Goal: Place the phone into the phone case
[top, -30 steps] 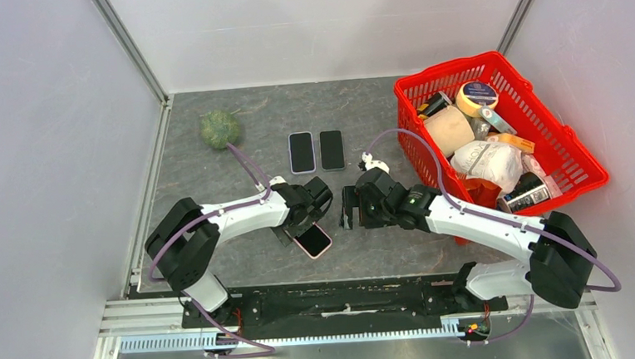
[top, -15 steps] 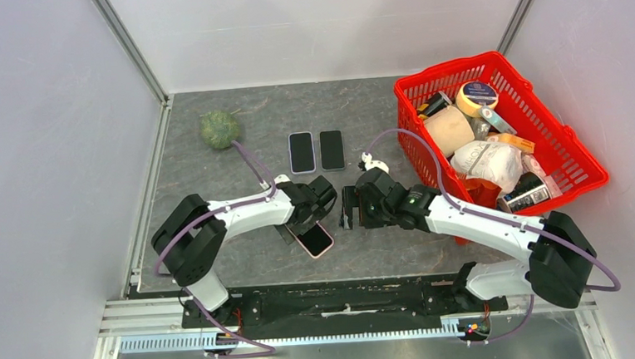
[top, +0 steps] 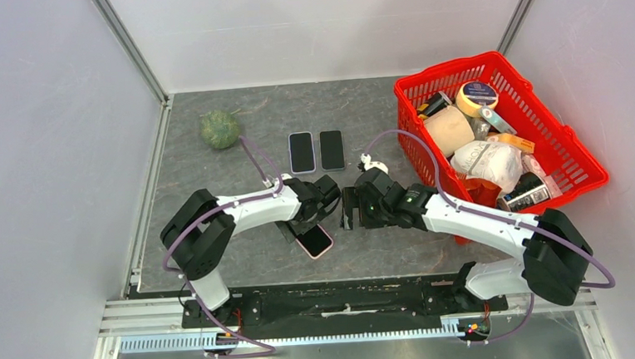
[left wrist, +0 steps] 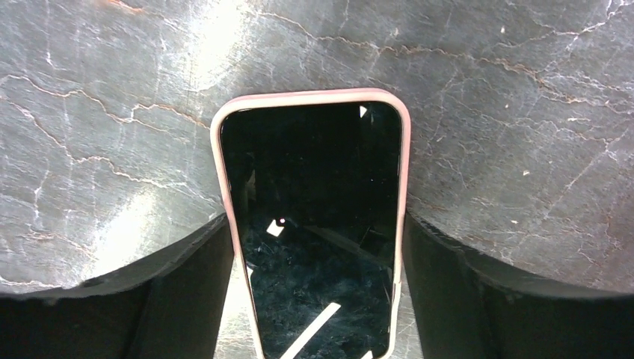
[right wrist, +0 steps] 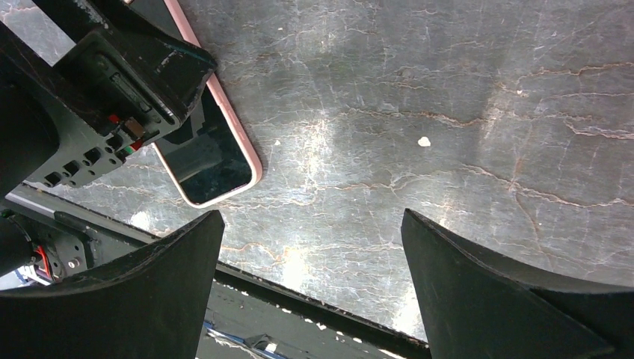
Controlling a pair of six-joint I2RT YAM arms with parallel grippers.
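Between the left gripper's [left wrist: 315, 224] fingers [left wrist: 187, 277], the pink-cased phone [left wrist: 314, 179] is seen flat on the table [left wrist: 508, 112], both long edges flanked; clamping cannot be told. Right gripper [right wrist: 310, 224] is held spread, unladen.

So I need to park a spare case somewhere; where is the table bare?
Bare: far strip beyond the two phones, between green ball and red basket; the left side in front of the ball; the near edge right of the pink-cased phone. Crowded: the centre, where left gripper and right gripper meet, and the basket.
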